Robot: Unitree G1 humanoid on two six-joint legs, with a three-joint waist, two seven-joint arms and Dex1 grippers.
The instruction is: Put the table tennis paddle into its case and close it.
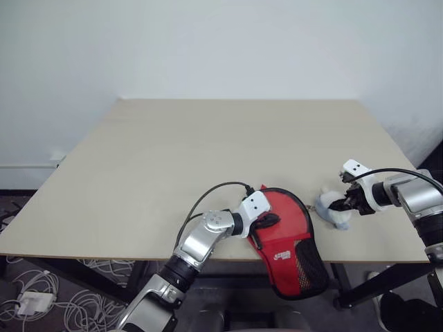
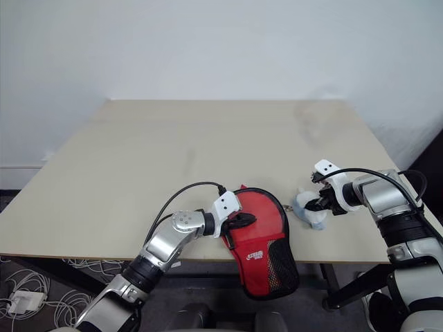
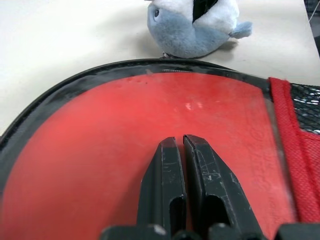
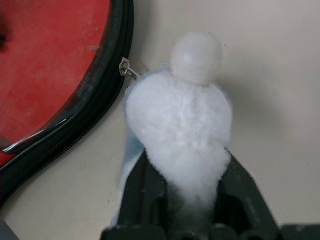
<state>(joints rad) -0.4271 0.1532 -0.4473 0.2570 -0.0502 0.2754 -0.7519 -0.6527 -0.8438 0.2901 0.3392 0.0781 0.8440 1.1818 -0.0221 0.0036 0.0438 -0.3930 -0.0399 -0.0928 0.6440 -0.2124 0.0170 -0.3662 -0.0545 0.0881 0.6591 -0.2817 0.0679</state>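
The red case (image 1: pixel 287 232) with black edging and a mesh pocket lies at the table's front edge, its lower part hanging over it. My left gripper (image 1: pixel 266 223) is shut, its tips resting on the case's red face (image 3: pixel 100 150). A small blue-and-white plush bird (image 4: pixel 185 110) sits just right of the case, beside a metal zip pull (image 4: pixel 127 69). My right gripper (image 1: pixel 340 205) is shut on the plush, whose white fur is squeezed between the black fingers (image 4: pixel 140 185). The paddle is hidden.
The beige table (image 1: pixel 208 152) stretches wide behind and to the left of the case. Cables and a power adapter (image 1: pixel 41 297) lie on the floor below the table's left front corner.
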